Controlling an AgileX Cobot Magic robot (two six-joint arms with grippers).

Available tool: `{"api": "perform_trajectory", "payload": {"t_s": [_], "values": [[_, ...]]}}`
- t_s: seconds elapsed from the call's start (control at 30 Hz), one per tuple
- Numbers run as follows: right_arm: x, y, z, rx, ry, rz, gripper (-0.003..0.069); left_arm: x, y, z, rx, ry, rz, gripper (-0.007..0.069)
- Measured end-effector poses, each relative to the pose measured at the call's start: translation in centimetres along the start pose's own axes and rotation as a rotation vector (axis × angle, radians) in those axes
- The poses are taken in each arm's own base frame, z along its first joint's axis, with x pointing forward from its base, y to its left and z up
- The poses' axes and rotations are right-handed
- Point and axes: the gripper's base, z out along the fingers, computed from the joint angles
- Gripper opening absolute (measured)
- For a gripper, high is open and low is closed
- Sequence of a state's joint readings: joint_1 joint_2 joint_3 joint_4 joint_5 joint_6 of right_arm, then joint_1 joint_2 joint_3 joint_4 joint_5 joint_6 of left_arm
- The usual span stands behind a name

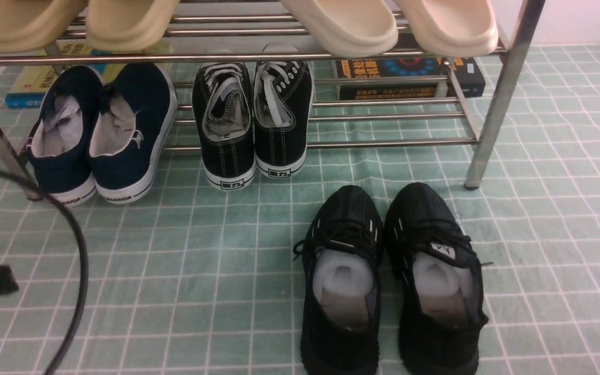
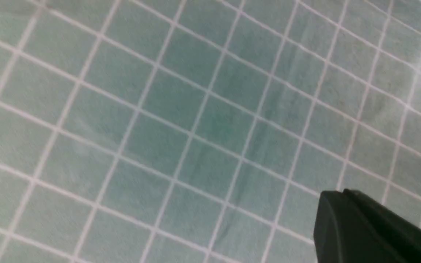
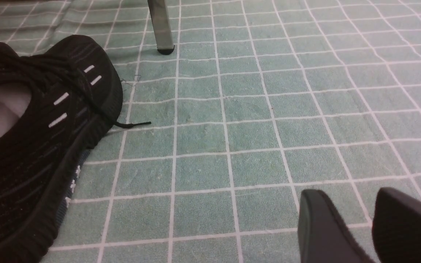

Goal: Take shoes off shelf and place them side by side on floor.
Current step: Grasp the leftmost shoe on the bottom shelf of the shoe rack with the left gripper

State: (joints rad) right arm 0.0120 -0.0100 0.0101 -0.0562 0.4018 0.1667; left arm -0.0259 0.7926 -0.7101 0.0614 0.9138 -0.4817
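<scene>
Navy shoes [image 1: 128,135] sit on the shelf [image 1: 383,141]; both grippers are low over the floor [image 1: 201,260], holding nothing.

The navy pair rests on the shelf's lower tier at its left end, side by side and touching, heels jutting past the front tube, just beside the black lace-up sneakers [image 1: 253,130] at the tier's middle. The left gripper [image 2: 344,204] hangs in front of the shelf's left end, well apart from it. Its jaws are pressed together, its wrist camera faces bare floor, and a black cable [image 1: 78,250] arcs beside it. The right gripper [image 3: 351,197] sits close above the floor in front of the shelf's right front leg, jaws apart, near the black running shoes [image 1: 394,281] standing on the floor before the shelf.
</scene>
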Motion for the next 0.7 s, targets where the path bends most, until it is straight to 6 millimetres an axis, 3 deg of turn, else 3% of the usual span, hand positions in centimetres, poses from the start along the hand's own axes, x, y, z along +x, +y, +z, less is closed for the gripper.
{"api": "perform_trajectory", "payload": {"t_s": [0.07, 0.13, 0.17, 0.27, 0.3, 0.4, 0.53, 0.63, 0.7], "values": [[0.0, 0.0, 0.0, 0.0, 0.0, 0.0, 0.0239, -2.8, -1.0, 0.8, -0.033, -0.027, 0.012, 0.002], [0.0, 0.0, 0.0, 0.0, 0.0, 0.0, 0.0239, -4.1, -1.4, 1.1, -0.044, -0.054, 0.0, 0.0045], [0.0, 0.0, 0.0, 0.0, 0.0, 0.0, 0.0239, -5.9, -2.0, 1.6, -0.05, -0.109, -0.012, 0.0085], [0.0, 0.0, 0.0, 0.0, 0.0, 0.0, 0.0239, -7.8, -2.6, 2.3, -0.044, -0.186, -0.033, 0.0148], [0.0, 0.0, 0.0, 0.0, 0.0, 0.0, 0.0239, -9.3, -3.2, 3.2, -0.03, -0.247, -0.076, 0.0221], [0.0, 0.0, 0.0, 0.0, 0.0, 0.0, 0.0239, -11.3, -4.0, 5.0, -0.032, -0.285, -0.131, 0.0309], [0.0, 0.0, 0.0, 0.0, 0.0, 0.001, 0.0239, -12.8, -4.4, 7.5, -0.074, -0.286, -0.2, 0.0384], [0.0, 0.0, 0.0, 0.0, 0.0, 0.001, 0.0239, -12.9, -4.5, 8.4, -0.087, -0.271, -0.226, 0.0382], [0.0, 0.0, 0.0, 0.0, 0.0, 0.001, 0.0239, -12.8, -4.4, 8.4, -0.099, -0.253, -0.234, 0.0341]]}}
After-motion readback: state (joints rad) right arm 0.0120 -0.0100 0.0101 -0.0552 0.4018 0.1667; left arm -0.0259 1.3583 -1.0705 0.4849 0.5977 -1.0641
